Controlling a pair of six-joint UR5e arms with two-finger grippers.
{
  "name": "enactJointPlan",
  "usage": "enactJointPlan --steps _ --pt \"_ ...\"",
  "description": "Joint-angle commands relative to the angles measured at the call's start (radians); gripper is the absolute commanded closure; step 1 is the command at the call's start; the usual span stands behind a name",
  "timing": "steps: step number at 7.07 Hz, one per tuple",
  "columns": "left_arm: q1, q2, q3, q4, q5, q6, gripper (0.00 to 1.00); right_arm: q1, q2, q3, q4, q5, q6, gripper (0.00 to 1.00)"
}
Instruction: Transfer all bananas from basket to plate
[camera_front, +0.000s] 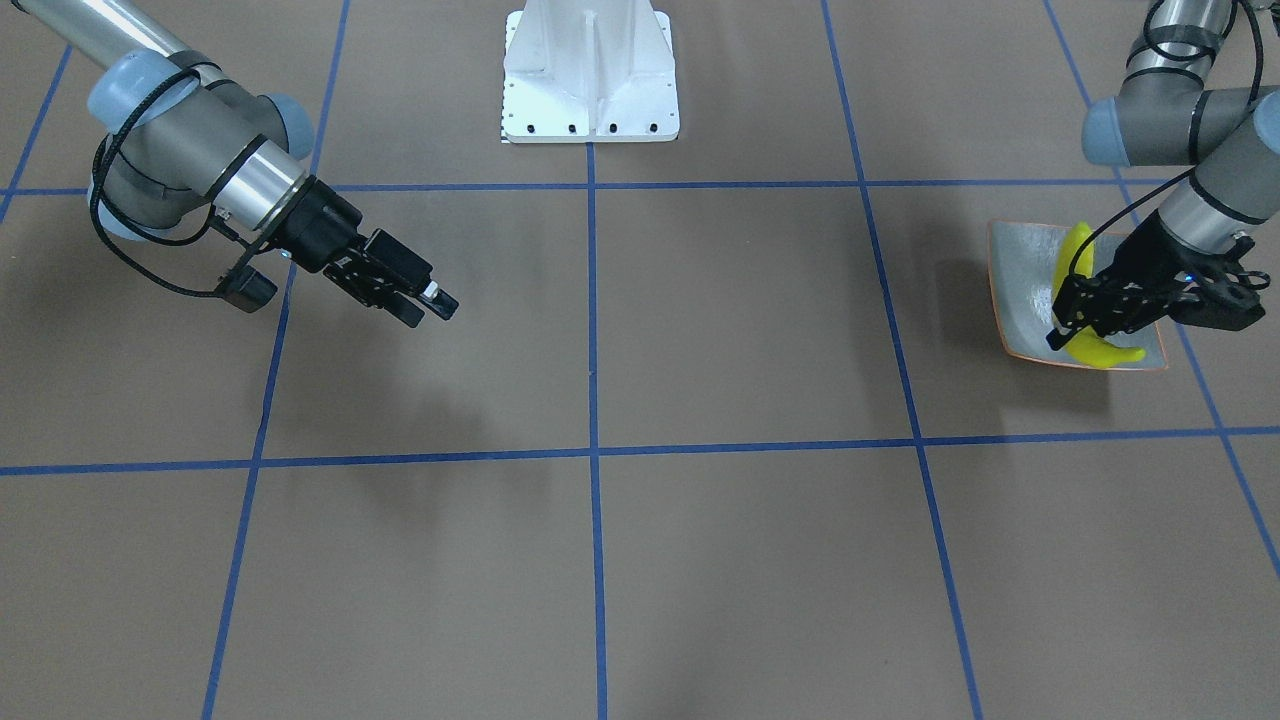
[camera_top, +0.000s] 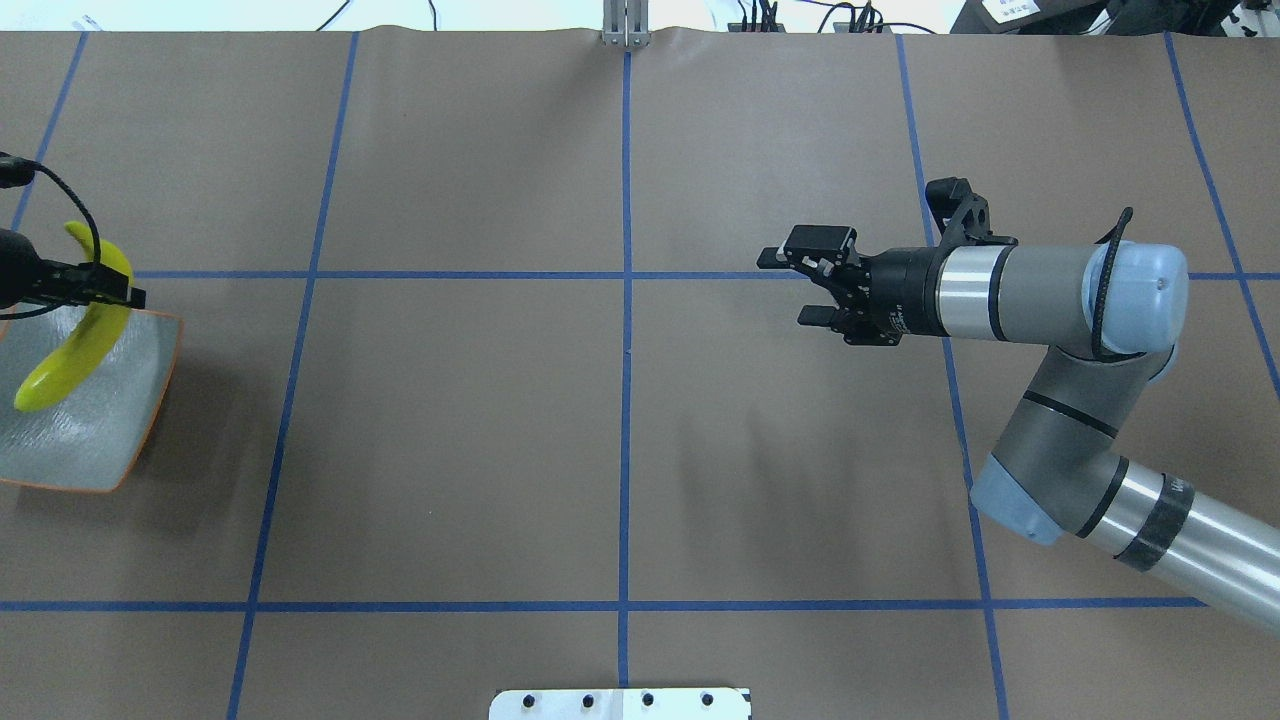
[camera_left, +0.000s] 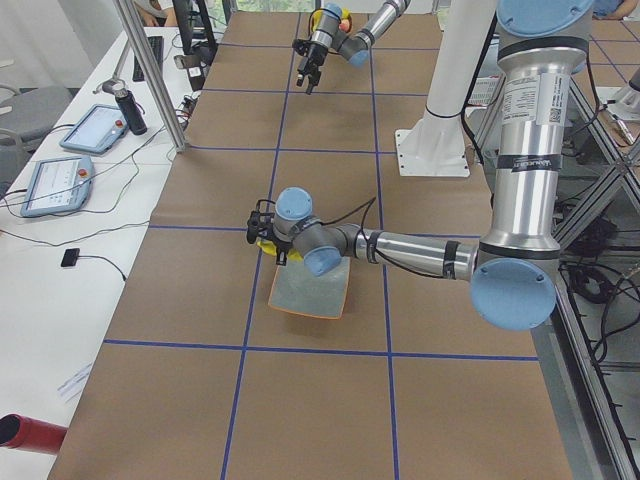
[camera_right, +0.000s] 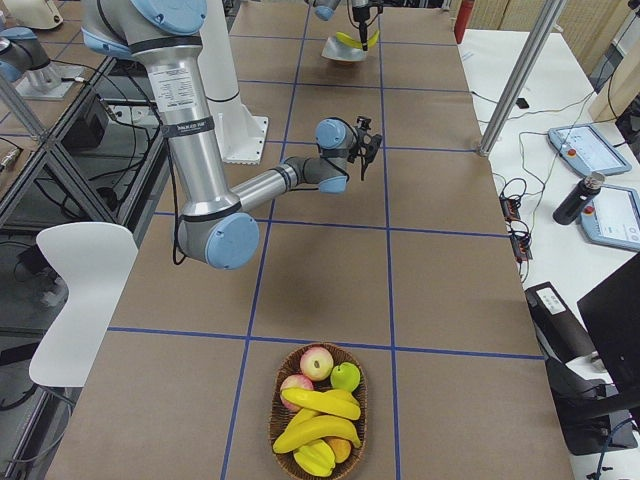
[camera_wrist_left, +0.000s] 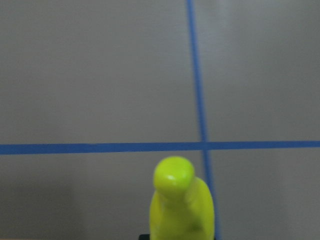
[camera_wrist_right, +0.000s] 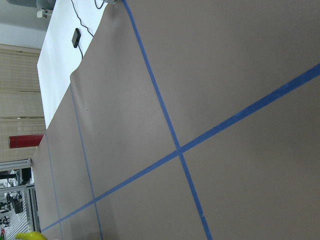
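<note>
Releasing from here could let the banana (camera_top: 70, 350) slide off the shallow plate (camera_top: 140, 400) at the table's (camera_top: 450, 450) left end, because the left end effector (camera_top: 105, 288) clamps it raised and slanted. The right end effector (camera_top: 795, 288) hangs spread wide and empty. At the right end, the basket (camera_right: 275, 425) holds more bananas (camera_right: 320, 405) and apples (camera_right: 317, 362).

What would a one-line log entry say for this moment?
left fingers: shut on banana over plate | right fingers: open, empty | basket: more bananas inside

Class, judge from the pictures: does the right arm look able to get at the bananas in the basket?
Probably yes. The right gripper is open and empty, the basket sits at its end of the table, and the bananas lie on top, uncovered.
</note>
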Motion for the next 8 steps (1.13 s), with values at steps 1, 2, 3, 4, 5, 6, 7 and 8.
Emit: enactJointPlan --steps 1,2,3,4,5,6,7,8 --pt "0.009 0.065 0.011 0.017 0.067 0.060 1.00 -0.001 0.000 -0.013 0.002 -0.003 0.003 0.00" --pt "0.010 0.063 0.018 0.022 0.067 0.069 1.00 -0.001 0.000 -0.011 0.002 -0.003 0.009 0.00" --pt "0.010 0.057 0.022 0.025 0.067 0.069 1.00 -0.001 0.002 -0.011 0.002 -0.003 0.009 0.00" --pt "0.012 0.056 0.023 0.031 0.067 0.069 1.00 -0.003 0.002 -0.011 0.002 -0.003 0.009 0.00" --pt "0.012 0.055 0.023 0.031 0.067 0.069 1.00 -0.003 0.002 -0.013 0.002 -0.003 0.009 0.00" --pt "0.025 0.055 0.023 0.031 0.067 0.068 1.00 -0.010 0.002 -0.013 0.001 -0.003 0.009 0.00" --pt "0.036 0.055 0.023 0.031 0.065 0.068 1.00 -0.012 0.002 -0.013 0.001 -0.003 0.009 0.00" --pt "0.059 0.055 0.025 0.031 0.067 0.066 1.00 -0.013 0.000 -0.013 0.001 -0.003 0.009 0.00"
